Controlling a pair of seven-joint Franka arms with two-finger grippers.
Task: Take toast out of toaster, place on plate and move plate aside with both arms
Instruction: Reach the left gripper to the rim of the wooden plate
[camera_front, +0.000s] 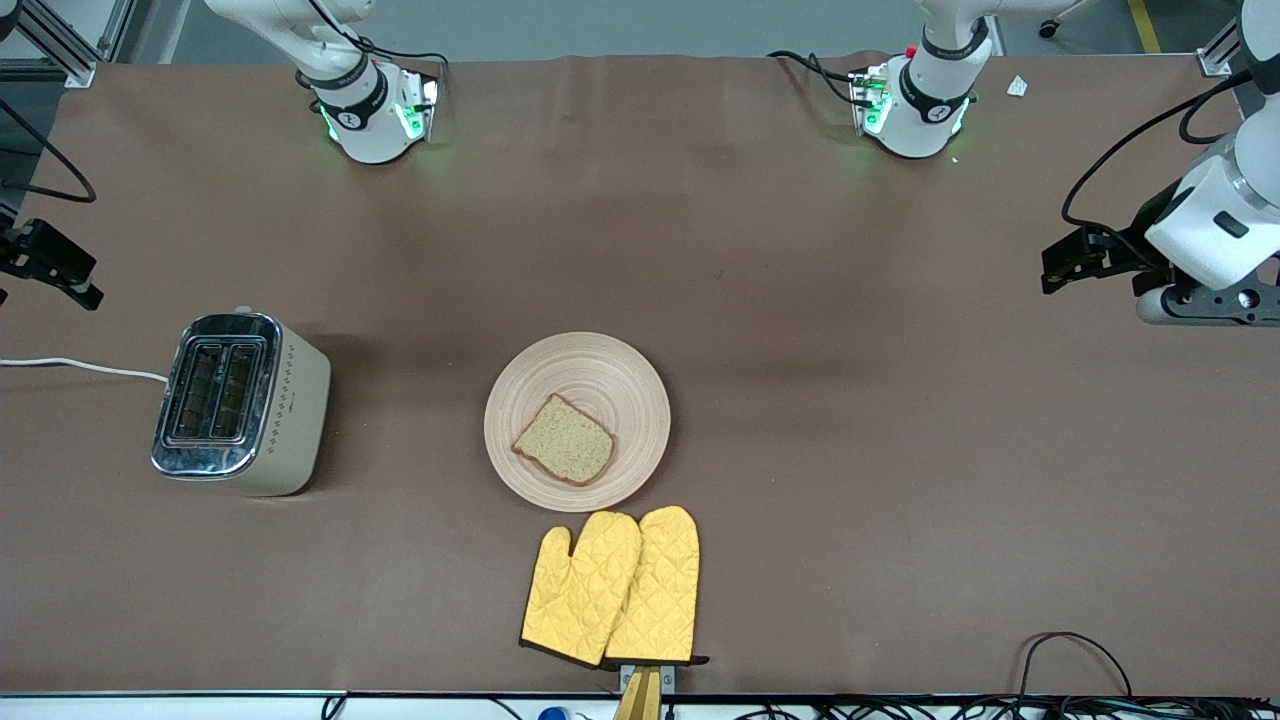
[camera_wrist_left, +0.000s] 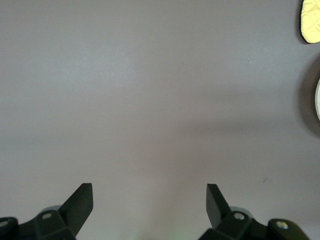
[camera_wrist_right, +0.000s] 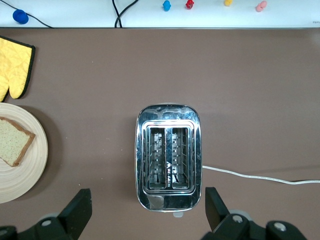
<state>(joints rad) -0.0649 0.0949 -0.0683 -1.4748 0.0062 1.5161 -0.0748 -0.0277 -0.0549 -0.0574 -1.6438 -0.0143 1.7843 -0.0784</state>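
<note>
Both claws apart, empty: left claw (camera_wrist_left: 149, 202) over bare desk (camera_front: 900, 450), right claw (camera_wrist_right: 148, 205) over toaster (camera_front: 240, 402). Toast (camera_front: 565, 440) already on plate (camera_front: 620, 375); grab opposite rims, keep level.

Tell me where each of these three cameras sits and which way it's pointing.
Front view: high across the table, facing both arm bases; plate with toast mid-table.
Left wrist view: looks straight down on bare table; open left gripper shows.
Right wrist view: looks straight down on the toaster, its slots empty; open right gripper shows.
Shared: toaster, plate, toast and mitts appear in the front and right wrist views.
</note>
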